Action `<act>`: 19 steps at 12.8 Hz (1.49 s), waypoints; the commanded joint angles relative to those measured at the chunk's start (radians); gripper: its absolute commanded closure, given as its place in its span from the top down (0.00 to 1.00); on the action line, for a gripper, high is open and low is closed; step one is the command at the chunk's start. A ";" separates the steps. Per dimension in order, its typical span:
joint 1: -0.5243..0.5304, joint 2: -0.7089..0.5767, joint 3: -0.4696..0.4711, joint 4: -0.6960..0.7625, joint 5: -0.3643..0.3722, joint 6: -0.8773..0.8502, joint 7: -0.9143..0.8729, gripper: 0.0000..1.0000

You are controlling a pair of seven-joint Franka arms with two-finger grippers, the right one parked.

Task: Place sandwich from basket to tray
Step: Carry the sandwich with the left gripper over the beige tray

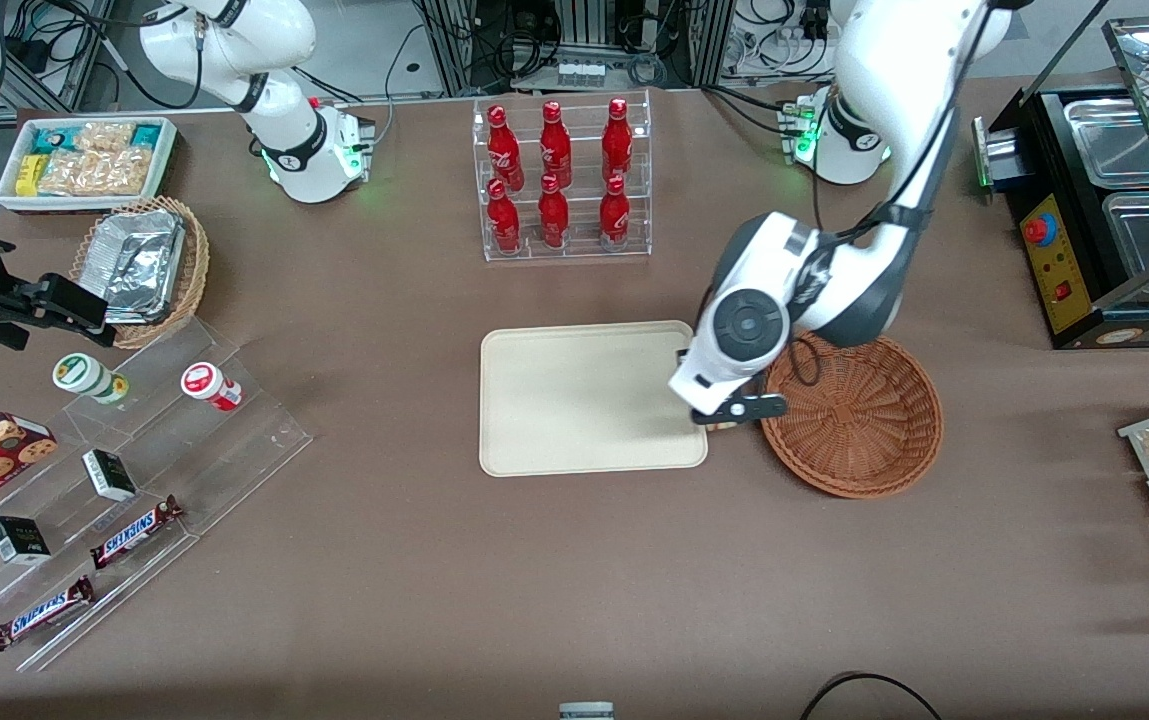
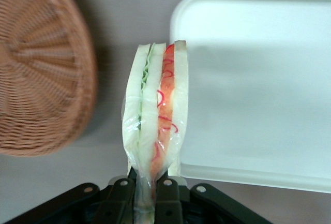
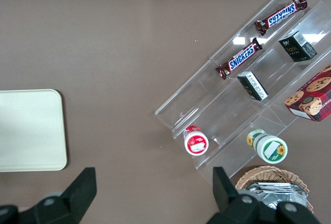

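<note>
Two black fingers [image 2: 164, 195] of the left arm's hand [image 2: 145, 193] are pinching the sandwich [image 2: 156, 115] by its clear wrapping, one on each side, so the hand is closed on it. The wedge is standing on edge between them, with its green layer facing the basket [image 2: 41, 69] and its red layer facing the tray [image 2: 258, 89]. In the front view the hand [image 1: 729, 412] is hanging above the brown worktop [image 1: 574, 580], over the narrow gap where the tray [image 1: 584, 400] and the basket [image 1: 864, 415] are lying side by side; only a sliver of the sandwich [image 1: 724, 426] is peeking out under it there. Neither the basket nor the tray is holding anything. Six red bottles [image 1: 554, 180] are standing in a clear rack farther from the front camera than the tray.
</note>
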 commanded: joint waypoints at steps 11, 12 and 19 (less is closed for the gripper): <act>-0.236 0.230 0.015 0.199 -0.012 0.216 -0.342 0.01; -0.238 0.238 0.015 0.200 -0.011 0.222 -0.342 0.01; -0.227 0.215 0.015 0.280 -0.030 0.127 -0.330 1.00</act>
